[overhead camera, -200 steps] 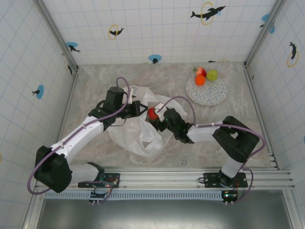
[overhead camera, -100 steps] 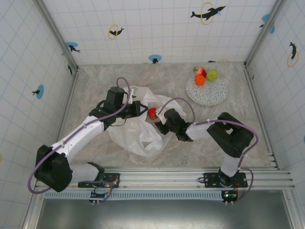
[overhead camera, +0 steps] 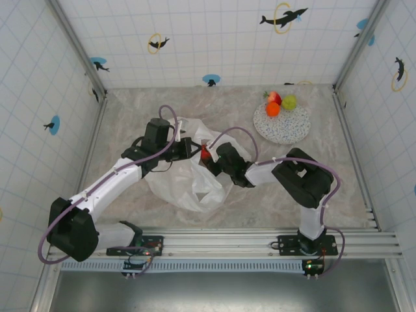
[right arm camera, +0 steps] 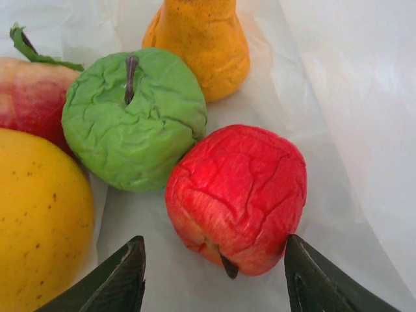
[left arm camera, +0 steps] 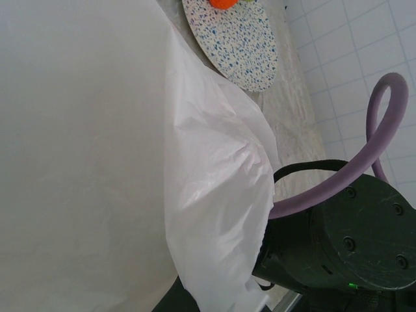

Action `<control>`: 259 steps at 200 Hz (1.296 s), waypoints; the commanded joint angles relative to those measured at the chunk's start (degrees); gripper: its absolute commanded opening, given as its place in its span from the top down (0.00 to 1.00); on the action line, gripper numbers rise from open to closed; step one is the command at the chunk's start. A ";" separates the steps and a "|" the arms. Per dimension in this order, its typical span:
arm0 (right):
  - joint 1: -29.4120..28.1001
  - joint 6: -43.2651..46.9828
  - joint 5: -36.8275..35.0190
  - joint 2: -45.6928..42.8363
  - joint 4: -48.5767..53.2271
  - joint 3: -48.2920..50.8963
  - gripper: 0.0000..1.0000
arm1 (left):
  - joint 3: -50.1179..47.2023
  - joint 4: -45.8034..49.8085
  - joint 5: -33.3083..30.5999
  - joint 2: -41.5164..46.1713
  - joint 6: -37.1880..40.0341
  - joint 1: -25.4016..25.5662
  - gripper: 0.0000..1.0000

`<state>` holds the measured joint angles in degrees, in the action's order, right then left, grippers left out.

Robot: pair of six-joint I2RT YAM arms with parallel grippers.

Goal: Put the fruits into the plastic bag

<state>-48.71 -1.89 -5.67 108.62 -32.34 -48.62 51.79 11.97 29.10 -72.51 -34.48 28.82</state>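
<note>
The plastic bag (overhead camera: 185, 185) lies crumpled just left of the desk's (overhead camera: 130, 117) middle, its thin white film soft and wrinkled. Bare marbled surface runs from it to the left and far edges. The left hand (overhead camera: 190, 148) is shut tight at the bag's far rim, apparently pinching the film; its wrist view meets a blank wall of film (left arm camera: 214, 195) hiding its own fingers. The right hand (overhead camera: 209, 158) reaches into the bag's mouth from the right, jaws apart. From its wrist camera, the two dark fingers (right arm camera: 120, 279) straddle a red apple (right arm camera: 237, 195) with creased, foam-like skin. The right-side finger touches the apple and the other stands clear. The apple rests on the film against a wrinkled green apple (right arm camera: 135, 127), with a speckled orange pear (right arm camera: 198, 45) just beyond. A smooth yellow fruit (right arm camera: 39, 221) and a reddish fruit with a leaf (right arm camera: 26, 97) are cut off at the frame's left edge. From above, only a red spot (overhead camera: 205, 153) shows at the hand's tip. Near the far right corner sits the round speckled plate (overhead camera: 289, 130), well apart from the bag. Its far rim carries a red fruit (overhead camera: 275, 98), a yellow-green one (overhead camera: 289, 102) and an orange one (overhead camera: 273, 109), clustered together.
</note>
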 commanded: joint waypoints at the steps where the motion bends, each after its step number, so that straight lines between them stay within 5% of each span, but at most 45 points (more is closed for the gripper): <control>1: -0.08 -1.31 0.29 -5.85 -0.96 4.22 0.37 | 1.26 0.24 -0.10 0.70 0.73 -0.35 1.00; 46: 0.46 -1.76 7.39 -18.69 4.36 12.50 0.28 | 1.56 -0.45 -2.24 0.29 0.31 -0.34 1.00; 91: 3.08 -1.99 18.16 -32.77 14.07 16.51 0.27 | 1.47 -1.25 -3.21 -0.66 -0.37 -0.39 1.00; 142: 7.30 -2.45 22.28 -46.29 23.36 15.76 0.27 | 0.94 -2.04 -4.18 -0.71 -0.74 -0.36 1.00; 196: 19.61 -6.73 17.16 -53.34 26.85 11.88 0.26 | 0.94 -2.12 -4.40 -1.08 -1.42 -0.36 1.00; 259: 29.29 -8.57 -4.13 -41.62 26.47 3.26 0.15 | 1.05 -2.85 -4.72 -1.41 -2.78 -0.34 1.00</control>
<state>-20.93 -9.56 -0.34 62.04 -4.82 -41.63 51.79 10.98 24.82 -73.34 -36.21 28.82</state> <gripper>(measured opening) 0.838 0.040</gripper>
